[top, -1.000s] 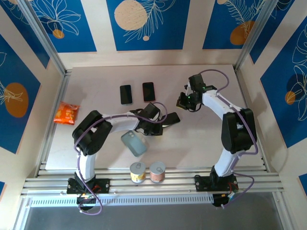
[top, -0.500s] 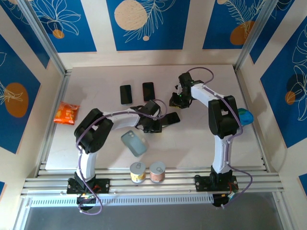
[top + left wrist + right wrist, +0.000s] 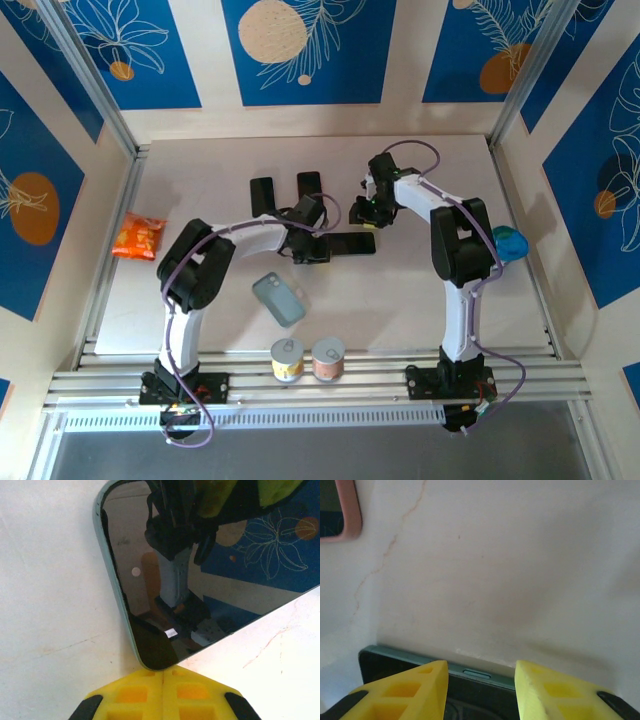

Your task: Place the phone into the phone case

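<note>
phone (image 3: 348, 243) lies on pale table (image 3: 420, 290) amid blue walls (image 3: 340, 60).

Blue wall panels with white leaves and orange circles (image 3: 300, 50) stand behind and beside the flat, pale cream table (image 3: 380, 300).

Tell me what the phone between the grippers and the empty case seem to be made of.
Phone: glossy, glass-like front, mirroring its surroundings sharply; its thin greenish edge could be metal or plastic. Case: dull grey-blue with no glare, probably soft plastic or rubber, though too small to be sure.
</note>
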